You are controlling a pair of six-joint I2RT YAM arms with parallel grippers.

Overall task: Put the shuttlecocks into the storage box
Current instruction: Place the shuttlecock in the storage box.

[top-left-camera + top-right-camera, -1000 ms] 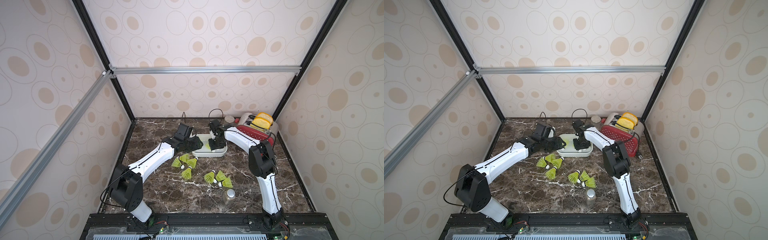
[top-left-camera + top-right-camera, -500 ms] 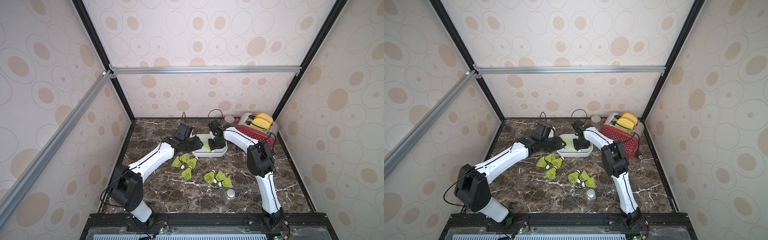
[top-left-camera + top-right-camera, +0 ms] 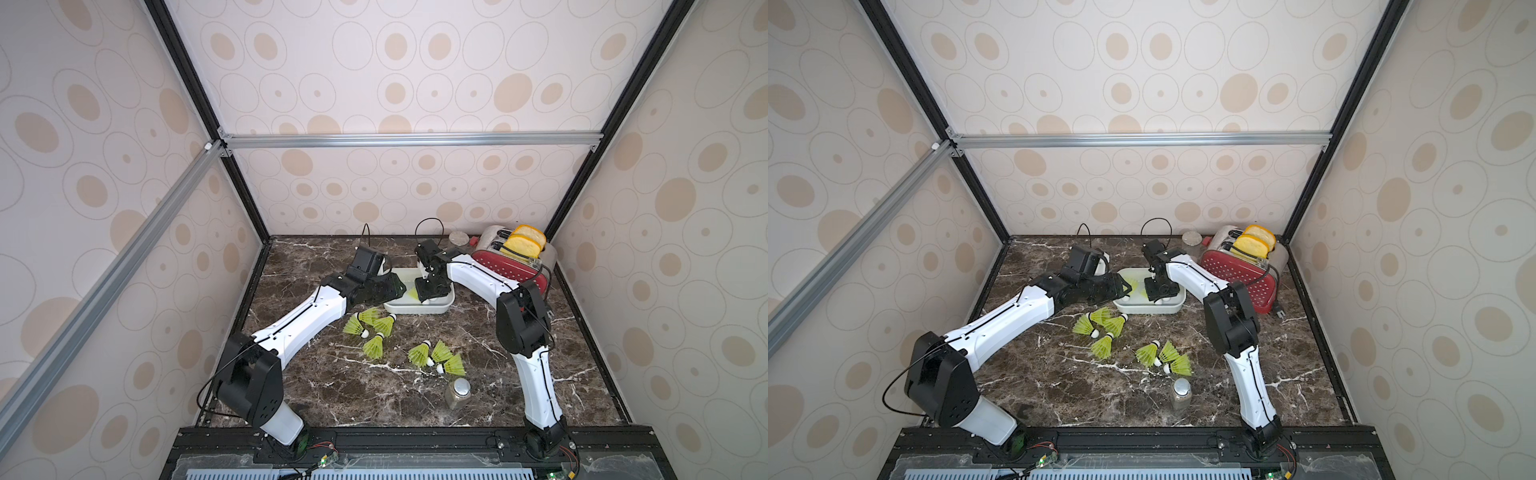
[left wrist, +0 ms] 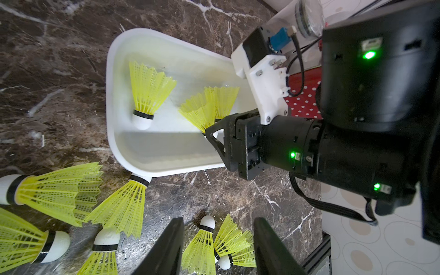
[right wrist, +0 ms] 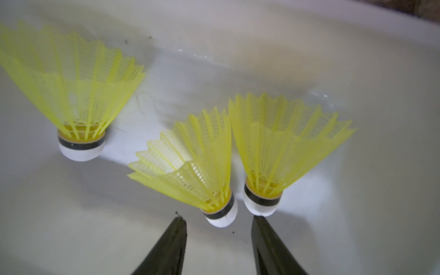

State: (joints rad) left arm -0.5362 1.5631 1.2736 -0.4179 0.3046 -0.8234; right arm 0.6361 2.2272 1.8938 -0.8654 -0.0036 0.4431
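White and glossy, the storage box (image 3: 419,310) sits toward the back of the dark marble table (image 3: 332,390), just beside the red dotted toaster (image 3: 513,272) with its two slices of toast (image 3: 524,246). In the right wrist view we count three neon yellow shuttlecocks (image 5: 281,147) lying on the box floor, skirts fanned out and white tips pointing toward the camera. Two lie side by side with their skirts touching, and the third lies apart from them.

The right gripper (image 5: 217,220) reaches down into the box. Its black fingers (image 5: 166,247) stand apart on either side of the middle shuttlecock's tip without pressing it, so we read the gripper as open and holding nothing.

The left gripper (image 4: 217,222) hovers over the table at the end of the box away from the toaster. Its jaws are spread and nothing is between them.

In both top views seven more shuttlecocks lie outside the box. Four are clustered just in front of it, and three sit nearer the front edge, close to a small glass jar (image 3: 457,391) with a metal lid.
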